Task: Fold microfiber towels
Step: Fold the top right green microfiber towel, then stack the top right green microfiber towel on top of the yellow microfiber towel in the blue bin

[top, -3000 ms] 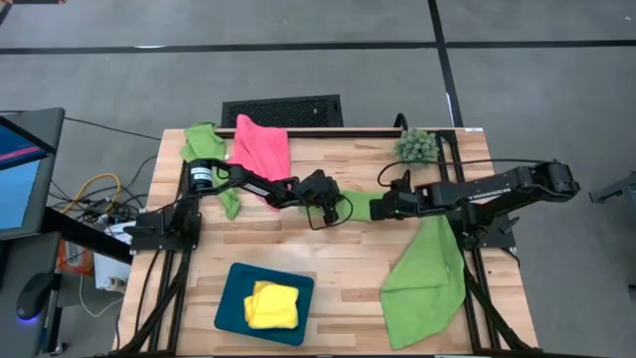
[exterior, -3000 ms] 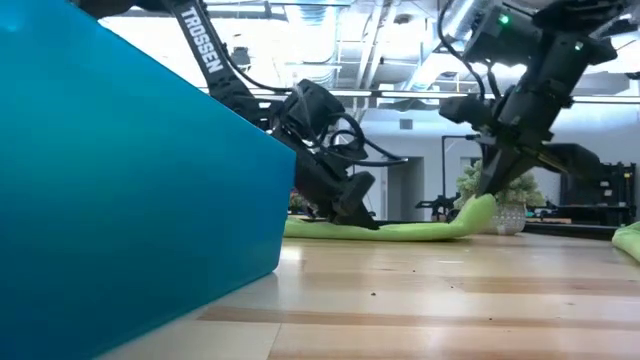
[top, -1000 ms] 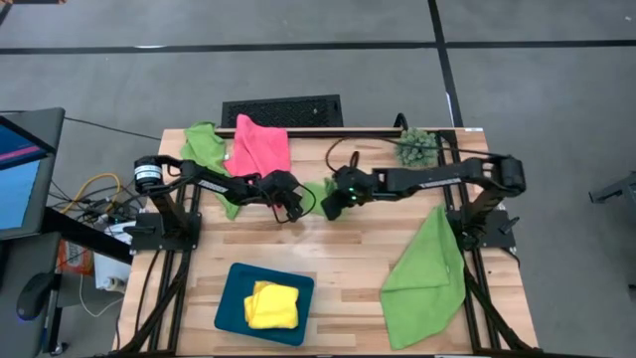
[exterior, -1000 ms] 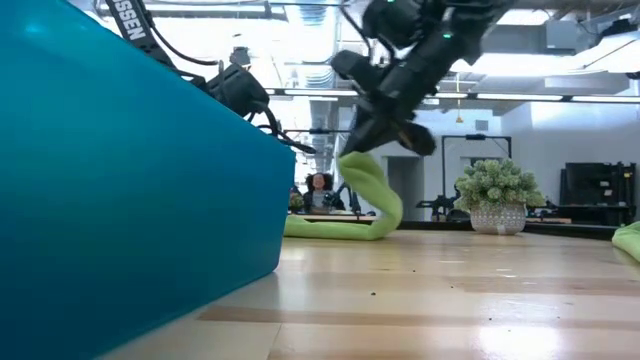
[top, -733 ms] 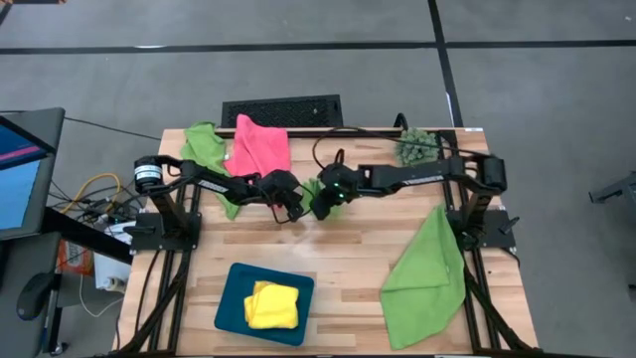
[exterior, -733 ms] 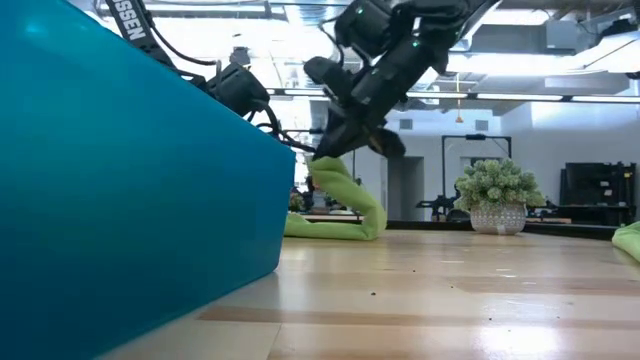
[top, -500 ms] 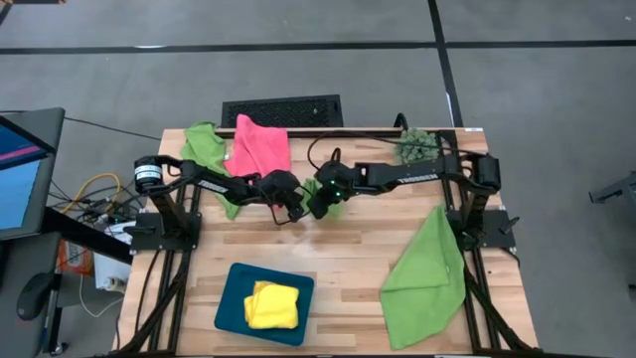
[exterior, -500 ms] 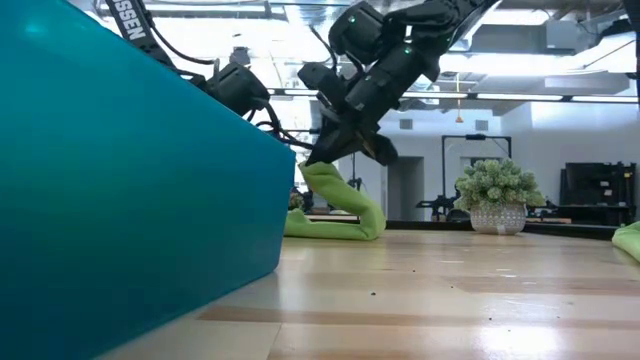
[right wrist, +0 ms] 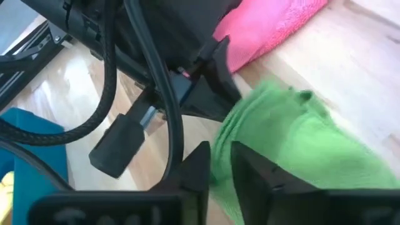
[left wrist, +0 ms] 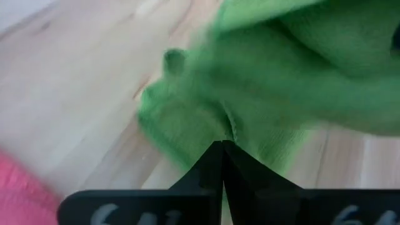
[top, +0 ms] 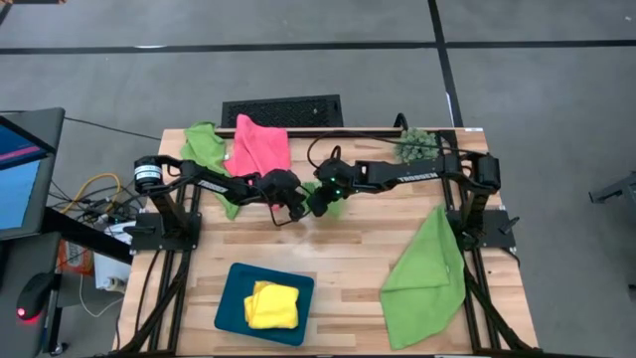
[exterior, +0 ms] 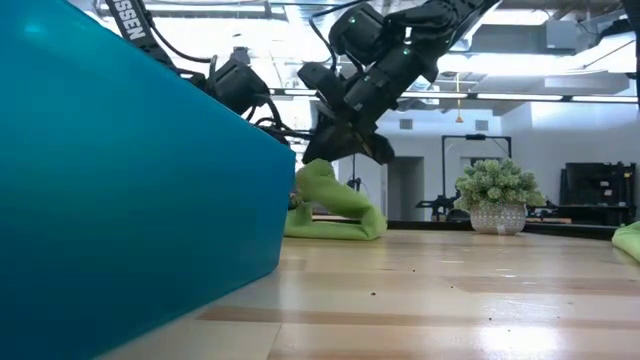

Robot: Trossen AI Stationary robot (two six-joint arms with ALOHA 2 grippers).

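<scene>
A light wooden table (top: 328, 261) stands on a grey floor, with a bright open workroom behind it.

At the table's middle the two grippers meet over a lime green towel (exterior: 335, 210). The left gripper (top: 296, 212) has its fingers pressed fully together, with the cloth's edge at their tips. The right gripper (top: 316, 205) is just right of it, fingers a little apart with green cloth between and beyond them; whether they still grip it cannot be told.

The level view shows what the overhead view hides: this towel lies doubled over on itself, its upper layer humped, with the right gripper just above the hump. The left wrist view shows the shut fingertips (left wrist: 222, 156) touching the cloth's edge.

Outward, the overhead view shows a pink towel (top: 261, 145) and another green towel (top: 205, 145) at the far left, and a large green towel (top: 427, 273) draped at the near right. A yellow towel (top: 271, 304) lies folded in a teal tray (top: 228, 303) at the near left. A small spiky plant (top: 417, 145) sits far right.

White lettering on the left arm, partly cut off, reads "SSEN".
</scene>
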